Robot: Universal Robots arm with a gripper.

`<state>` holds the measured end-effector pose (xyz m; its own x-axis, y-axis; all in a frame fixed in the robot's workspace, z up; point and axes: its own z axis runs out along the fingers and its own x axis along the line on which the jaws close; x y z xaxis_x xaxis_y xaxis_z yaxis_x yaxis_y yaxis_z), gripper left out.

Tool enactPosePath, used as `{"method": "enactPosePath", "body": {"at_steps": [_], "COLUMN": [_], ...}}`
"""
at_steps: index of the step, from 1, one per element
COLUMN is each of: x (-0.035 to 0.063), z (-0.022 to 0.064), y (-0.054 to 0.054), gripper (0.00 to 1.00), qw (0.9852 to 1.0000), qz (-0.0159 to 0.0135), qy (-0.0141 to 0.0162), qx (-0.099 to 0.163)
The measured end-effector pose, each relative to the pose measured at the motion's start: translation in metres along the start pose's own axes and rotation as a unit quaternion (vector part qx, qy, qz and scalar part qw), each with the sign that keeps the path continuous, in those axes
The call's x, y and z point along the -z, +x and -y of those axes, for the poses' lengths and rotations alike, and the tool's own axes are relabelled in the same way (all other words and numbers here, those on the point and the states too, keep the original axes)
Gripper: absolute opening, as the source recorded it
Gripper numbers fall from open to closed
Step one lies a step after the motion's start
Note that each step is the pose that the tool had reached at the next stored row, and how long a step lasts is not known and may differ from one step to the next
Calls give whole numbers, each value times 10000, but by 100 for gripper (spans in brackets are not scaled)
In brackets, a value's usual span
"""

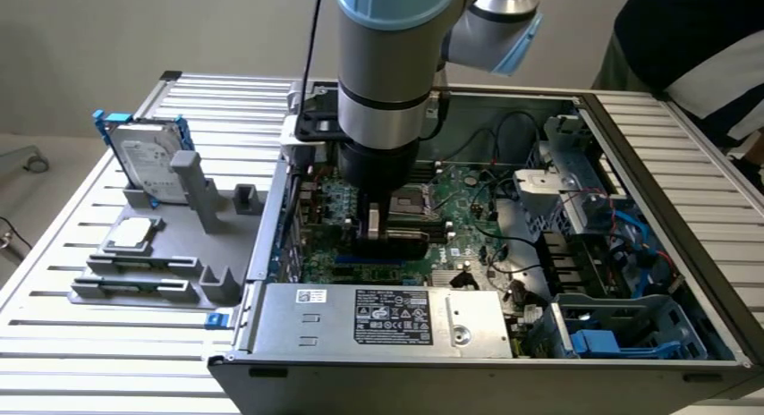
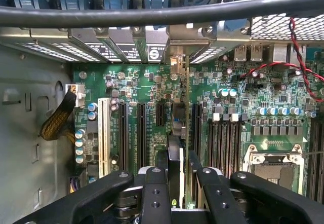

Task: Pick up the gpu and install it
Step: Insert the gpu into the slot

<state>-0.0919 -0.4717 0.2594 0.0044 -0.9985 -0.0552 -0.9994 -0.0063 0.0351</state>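
- The jaws [image 1: 379,232] [image 2: 179,181] pinch the gpu [image 1: 400,245] [image 2: 175,153] from both sides, one dark finger against each face of the card.
- The gpu is held on edge inside the open computer case [image 1: 513,95], low over the green motherboard [image 1: 478,196] [image 2: 238,97]. The case stands on the slatted metal table [image 1: 72,343], toward the edge at the exterior view's right.
- In the wrist view the card is seen edge-on, in line with the long black expansion slots [image 2: 124,133]. Its silver end bracket reaches toward the perforated rear slot covers [image 2: 116,41]. Whether its lower edge touches a slot cannot be told.
- A white slot [image 2: 104,133] lies beside the black ones, and the processor socket [image 2: 273,171] sits well off to the other side of the card.
- A thick black cable [image 2: 152,13] crosses the wrist view in front of the case's rear wall.
- A grey power supply [image 1: 382,317] with a white label fills the case's near side, just beside the motherboard.
- A grey holder [image 1: 215,218] stands on the table toward the edge at the exterior view's left, beside the case. A silver hard drive [image 1: 149,156] in a blue frame stands upright at the holder's far end, and long narrow slots [image 1: 131,285] lie at its near end.
- A person [image 1: 704,48] in dark clothing stands at the table's far corner on the exterior view's right.
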Motion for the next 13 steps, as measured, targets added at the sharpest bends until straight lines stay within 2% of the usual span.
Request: {"method": "enactPosePath", "body": {"at_steps": [13], "x": [-44], "z": [2], "y": [4], "gripper": [27], "qw": [10000], "qz": [0], "qy": [-13], "qx": [-1]}}
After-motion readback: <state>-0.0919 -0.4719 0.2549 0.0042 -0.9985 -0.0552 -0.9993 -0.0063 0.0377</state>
